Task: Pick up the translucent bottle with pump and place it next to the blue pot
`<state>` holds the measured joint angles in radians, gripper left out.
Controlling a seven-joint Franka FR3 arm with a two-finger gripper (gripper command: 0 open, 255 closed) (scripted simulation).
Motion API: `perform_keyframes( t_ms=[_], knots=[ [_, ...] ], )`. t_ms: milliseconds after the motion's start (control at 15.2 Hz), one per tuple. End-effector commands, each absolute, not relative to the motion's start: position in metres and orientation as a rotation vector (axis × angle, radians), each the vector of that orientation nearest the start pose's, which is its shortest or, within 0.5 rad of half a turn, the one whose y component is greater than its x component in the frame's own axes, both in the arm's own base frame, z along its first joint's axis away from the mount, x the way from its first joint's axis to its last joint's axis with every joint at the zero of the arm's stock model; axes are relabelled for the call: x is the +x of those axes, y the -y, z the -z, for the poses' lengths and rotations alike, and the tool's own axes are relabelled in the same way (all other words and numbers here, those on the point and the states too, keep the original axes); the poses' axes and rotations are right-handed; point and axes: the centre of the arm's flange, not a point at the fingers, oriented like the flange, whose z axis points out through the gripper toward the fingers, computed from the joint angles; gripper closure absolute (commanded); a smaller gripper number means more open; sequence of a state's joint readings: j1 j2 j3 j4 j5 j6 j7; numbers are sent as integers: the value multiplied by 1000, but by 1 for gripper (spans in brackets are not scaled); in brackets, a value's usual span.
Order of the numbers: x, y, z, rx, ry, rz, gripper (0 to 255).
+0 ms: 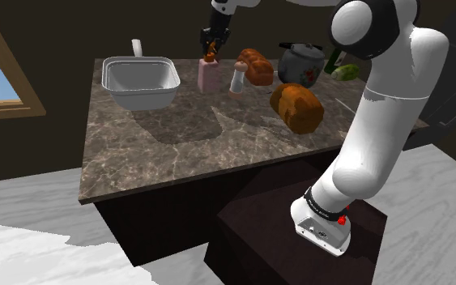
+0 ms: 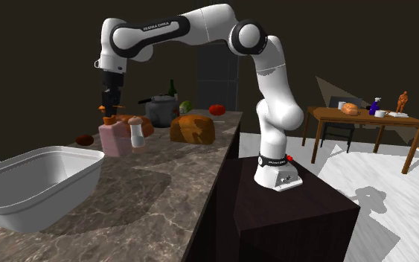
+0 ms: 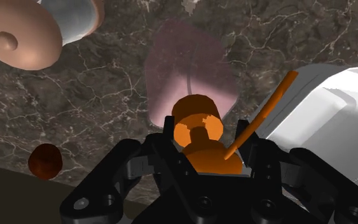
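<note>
The translucent pink bottle (image 1: pixel 208 77) with an orange pump stands upright on the marble counter (image 1: pixel 218 138), between the white basin and a shaker. My gripper (image 1: pixel 210 50) hangs straight above it, lowered over the pump. In the wrist view the gripper (image 3: pixel 206 124) is open, with the orange pump (image 3: pixel 199 125) between its fingers (image 3: pixel 163 143) and the pink bottle (image 3: pixel 190 70) below. In the second exterior view the gripper (image 2: pixel 109 113) sits on top of the bottle (image 2: pixel 112 139). The grey-blue pot (image 1: pixel 301 63) (image 2: pixel 158 110) stands at the back of the counter beyond the bread.
A white basin (image 1: pixel 141 81) (image 2: pixel 29 182) lies beside the bottle. A shaker (image 1: pixel 237 79) (image 2: pixel 136 134), two bread loaves (image 1: pixel 297 107) (image 1: pixel 257 66), a tomato (image 2: pixel 216 109) and a small brown ball (image 2: pixel 85 139) (image 3: pixel 44 161) share the counter. A side table (image 2: pixel 364 119) stands far off.
</note>
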<state>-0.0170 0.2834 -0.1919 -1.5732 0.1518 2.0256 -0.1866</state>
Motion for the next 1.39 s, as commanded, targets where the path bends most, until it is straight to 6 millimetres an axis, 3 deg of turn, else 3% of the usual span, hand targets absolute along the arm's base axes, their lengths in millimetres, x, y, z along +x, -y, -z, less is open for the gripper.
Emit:
perform_keyframes(
  t_ms=[0, 462, 990, 1056, 1320],
  knots=[
    [653, 115, -486, -3073, -100, 292, 255],
    [653, 115, -445, -3073, -100, 292, 255],
    [653, 115, -445, -3073, -100, 292, 255],
    [653, 115, -445, -3073, -100, 292, 0],
    [653, 115, -445, -3073, -100, 292, 0]
  ],
)
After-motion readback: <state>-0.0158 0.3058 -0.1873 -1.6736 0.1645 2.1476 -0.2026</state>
